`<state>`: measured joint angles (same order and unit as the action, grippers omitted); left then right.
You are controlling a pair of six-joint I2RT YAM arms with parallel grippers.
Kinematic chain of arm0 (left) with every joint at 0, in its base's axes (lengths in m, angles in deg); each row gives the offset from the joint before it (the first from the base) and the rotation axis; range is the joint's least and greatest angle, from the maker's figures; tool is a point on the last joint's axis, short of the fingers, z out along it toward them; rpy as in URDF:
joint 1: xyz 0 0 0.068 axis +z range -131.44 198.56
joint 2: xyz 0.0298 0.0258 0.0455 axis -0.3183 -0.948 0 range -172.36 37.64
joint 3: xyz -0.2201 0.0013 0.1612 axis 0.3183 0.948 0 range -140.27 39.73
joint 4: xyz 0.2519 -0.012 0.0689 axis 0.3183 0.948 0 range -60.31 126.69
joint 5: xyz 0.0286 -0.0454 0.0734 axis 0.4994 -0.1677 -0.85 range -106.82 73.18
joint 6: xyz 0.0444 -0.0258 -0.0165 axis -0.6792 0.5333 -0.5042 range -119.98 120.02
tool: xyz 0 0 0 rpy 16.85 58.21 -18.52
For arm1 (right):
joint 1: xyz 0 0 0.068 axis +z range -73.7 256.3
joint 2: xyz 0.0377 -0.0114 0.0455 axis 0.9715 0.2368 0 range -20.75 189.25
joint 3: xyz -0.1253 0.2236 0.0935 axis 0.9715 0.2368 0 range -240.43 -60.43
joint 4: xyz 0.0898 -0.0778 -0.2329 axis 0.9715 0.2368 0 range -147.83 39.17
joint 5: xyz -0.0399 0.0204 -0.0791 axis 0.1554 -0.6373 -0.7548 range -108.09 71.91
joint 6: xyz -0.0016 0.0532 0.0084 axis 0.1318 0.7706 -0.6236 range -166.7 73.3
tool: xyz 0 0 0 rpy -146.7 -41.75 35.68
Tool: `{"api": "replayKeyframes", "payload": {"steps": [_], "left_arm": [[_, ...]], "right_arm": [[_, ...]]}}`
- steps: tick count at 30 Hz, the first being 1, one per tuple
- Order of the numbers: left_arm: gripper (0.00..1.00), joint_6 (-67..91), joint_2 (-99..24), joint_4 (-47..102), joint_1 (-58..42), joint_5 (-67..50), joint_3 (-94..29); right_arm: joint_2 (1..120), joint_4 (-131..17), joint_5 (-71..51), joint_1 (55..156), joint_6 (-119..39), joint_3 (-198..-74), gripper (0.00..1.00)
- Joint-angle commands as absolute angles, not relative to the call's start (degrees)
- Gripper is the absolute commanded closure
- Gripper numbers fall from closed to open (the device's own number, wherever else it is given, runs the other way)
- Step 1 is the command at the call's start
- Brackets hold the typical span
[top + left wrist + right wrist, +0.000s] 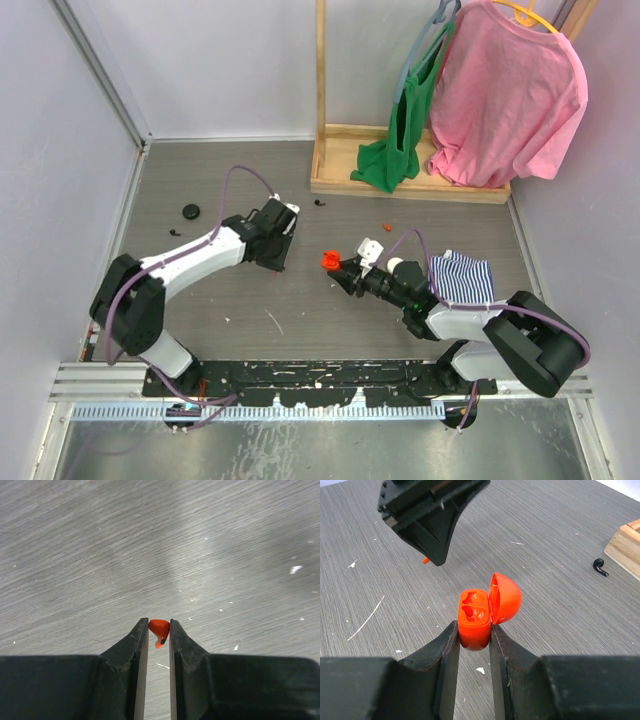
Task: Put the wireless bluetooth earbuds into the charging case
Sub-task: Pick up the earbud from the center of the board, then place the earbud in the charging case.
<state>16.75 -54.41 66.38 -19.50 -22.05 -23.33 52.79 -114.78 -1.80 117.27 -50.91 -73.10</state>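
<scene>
My left gripper [159, 628] is shut on a tiny red earbud [159, 630], pinched at the fingertips above the bare grey floor. In the top view the left gripper [277, 260] hangs just left of the right one. My right gripper [473, 630] is shut on the body of a red charging case [474, 617], held upright with its lid [506, 597] swung open to the right and both wells showing. The case also shows in the top view [329, 261]. In the right wrist view the left gripper [436, 559] hovers up and left of the case, with the earbud's tip [425, 560] poking out.
A black earbud [600, 567] lies near the wooden rack base [410, 180]. A red earbud [387, 214], a black disc [190, 211] and a striped cloth [465, 278] lie on the floor. Green and pink garments hang at the back right.
</scene>
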Motion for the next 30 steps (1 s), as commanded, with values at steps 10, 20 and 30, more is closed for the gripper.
{"api": "replayKeyframes", "payload": {"steps": [10,20,30], "left_arm": [[0.86,29.27,-35.59,54.8,-28.19,-35.65,-17.6],[0.86,33.98,-30.87,48.36,-38.16,-45.62,-17.6],[0.85,36.76,-29.35,37.7,-41.4,-43.67,-14.64]], "right_arm": [[51.39,-119.16,-2.98,117.83,-51.63,-74.38,0.99],[50.64,-120.95,-2.67,117.94,-51.5,-73.37,0.99],[49.53,-128.2,0.01,117.89,-50.55,-70.54,0.99]]}}
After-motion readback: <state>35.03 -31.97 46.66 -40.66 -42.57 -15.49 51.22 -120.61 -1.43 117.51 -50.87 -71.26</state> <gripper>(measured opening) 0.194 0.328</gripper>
